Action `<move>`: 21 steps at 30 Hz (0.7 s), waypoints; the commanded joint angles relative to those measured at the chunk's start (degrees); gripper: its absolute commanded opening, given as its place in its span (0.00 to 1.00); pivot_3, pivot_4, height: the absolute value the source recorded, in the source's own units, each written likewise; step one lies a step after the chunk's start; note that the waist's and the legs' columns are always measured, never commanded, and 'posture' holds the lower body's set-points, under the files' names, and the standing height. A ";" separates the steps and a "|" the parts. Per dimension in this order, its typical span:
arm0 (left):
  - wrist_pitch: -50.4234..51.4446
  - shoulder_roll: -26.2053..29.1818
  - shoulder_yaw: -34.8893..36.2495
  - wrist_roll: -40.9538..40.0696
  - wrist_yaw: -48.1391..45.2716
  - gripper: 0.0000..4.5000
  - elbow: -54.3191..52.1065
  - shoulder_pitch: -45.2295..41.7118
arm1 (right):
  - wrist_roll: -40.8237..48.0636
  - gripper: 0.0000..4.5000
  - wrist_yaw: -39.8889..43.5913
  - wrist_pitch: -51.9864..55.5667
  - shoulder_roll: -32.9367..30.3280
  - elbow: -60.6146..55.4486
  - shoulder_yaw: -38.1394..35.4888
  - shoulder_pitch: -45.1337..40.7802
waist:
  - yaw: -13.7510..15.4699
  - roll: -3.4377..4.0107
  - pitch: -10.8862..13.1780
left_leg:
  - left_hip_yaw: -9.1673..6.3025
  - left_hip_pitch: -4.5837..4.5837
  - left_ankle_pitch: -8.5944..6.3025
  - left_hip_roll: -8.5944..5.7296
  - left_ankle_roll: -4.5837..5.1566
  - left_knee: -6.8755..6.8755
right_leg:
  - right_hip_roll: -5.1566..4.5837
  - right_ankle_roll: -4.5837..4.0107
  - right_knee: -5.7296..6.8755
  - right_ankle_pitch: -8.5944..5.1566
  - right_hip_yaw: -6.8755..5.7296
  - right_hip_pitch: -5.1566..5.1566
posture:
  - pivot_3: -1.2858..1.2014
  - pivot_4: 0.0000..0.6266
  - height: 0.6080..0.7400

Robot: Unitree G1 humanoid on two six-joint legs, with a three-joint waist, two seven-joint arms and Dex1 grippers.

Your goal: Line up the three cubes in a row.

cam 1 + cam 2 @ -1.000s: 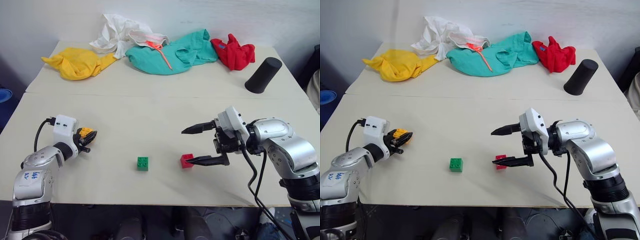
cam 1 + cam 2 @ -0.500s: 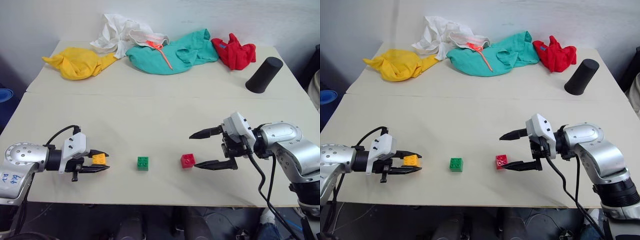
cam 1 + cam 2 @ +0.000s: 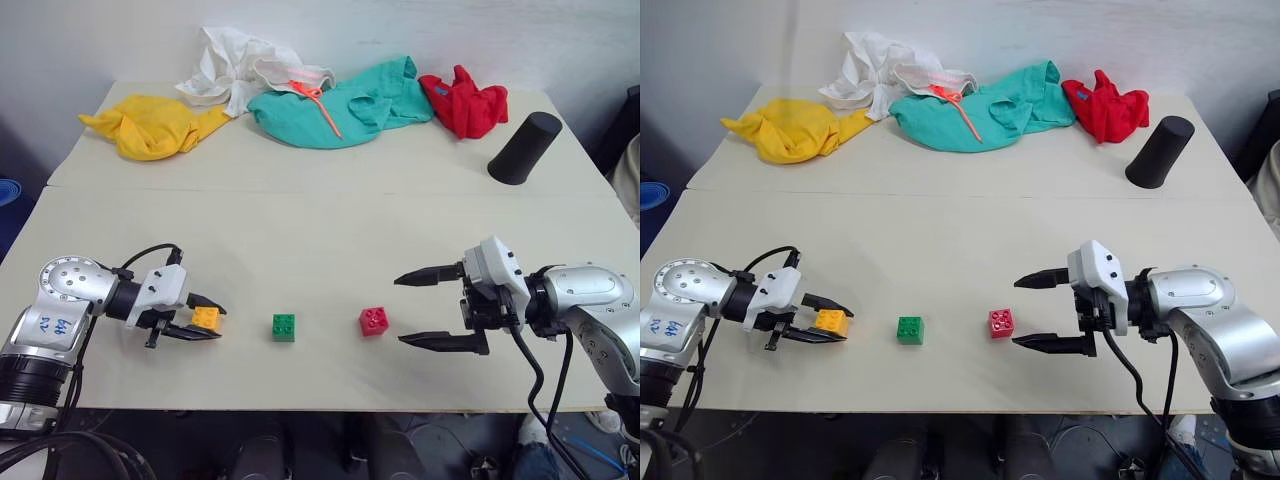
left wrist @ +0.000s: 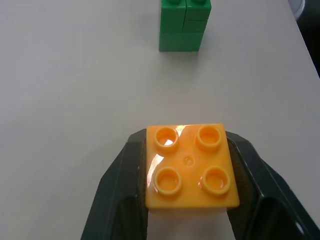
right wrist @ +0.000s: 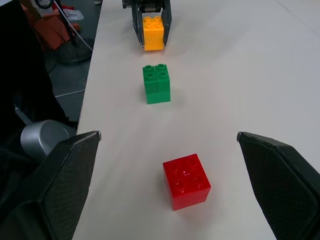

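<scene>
The three cubes lie in a line near the table's front edge. The green cube [image 3: 284, 327] sits in the middle and the red cube [image 3: 373, 321] to its right, both free on the table. The orange-yellow cube [image 3: 205, 318] is on the left, studs up, held low over the table by my left gripper [image 3: 220, 323], which is shut on its sides [image 4: 190, 167]. I cannot tell whether it touches the surface. My right gripper [image 3: 400, 311] stands wide open just right of the red cube [image 5: 186, 181], apart from it.
Along the back lie a yellow cloth [image 3: 150, 125], a white cloth [image 3: 235, 65], a teal cloth [image 3: 345, 100] and a red cloth [image 3: 462, 100]. A black cylinder [image 3: 524, 148] stands at the back right. The table's front edge [image 3: 330, 405] runs close below the cubes.
My left gripper has swung round and come right with the orange-yellow cube, ending low in line with the green one. My right gripper has drawn back to the right, off the red cube.
</scene>
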 commanded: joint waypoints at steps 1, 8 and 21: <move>-1.42 0.00 0.39 -0.53 -0.99 0.34 -0.60 0.21 | 0.89 1.00 0.57 -0.56 -1.51 -1.06 -2.25 0.75 | 0.01 0.00 0.00 | -0.01 0.00 0.00 0.00 0.00 0.01 | 0.00 0.00 0.00 0.00 0.00 0.00 | 0.52 0.24 1.00; -2.16 -0.35 0.98 -0.77 -0.23 0.34 -0.09 1.45 | 1.09 1.00 0.63 -0.37 -1.80 -0.92 -1.90 0.19 | 0.00 0.00 0.00 | -0.01 0.00 0.00 0.01 0.00 0.01 | 0.00 0.00 0.01 0.00 0.01 0.00 | 0.52 0.24 1.00; -3.11 2.48 4.65 -1.53 0.04 0.99 -0.42 5.44 | -0.92 1.00 7.83 -1.81 -5.89 5.06 -0.10 -3.59 | -0.06 0.00 0.00 | -0.01 0.01 0.00 0.01 0.02 0.04 | -0.02 0.00 0.02 0.00 0.02 0.00 | 0.52 0.24 1.00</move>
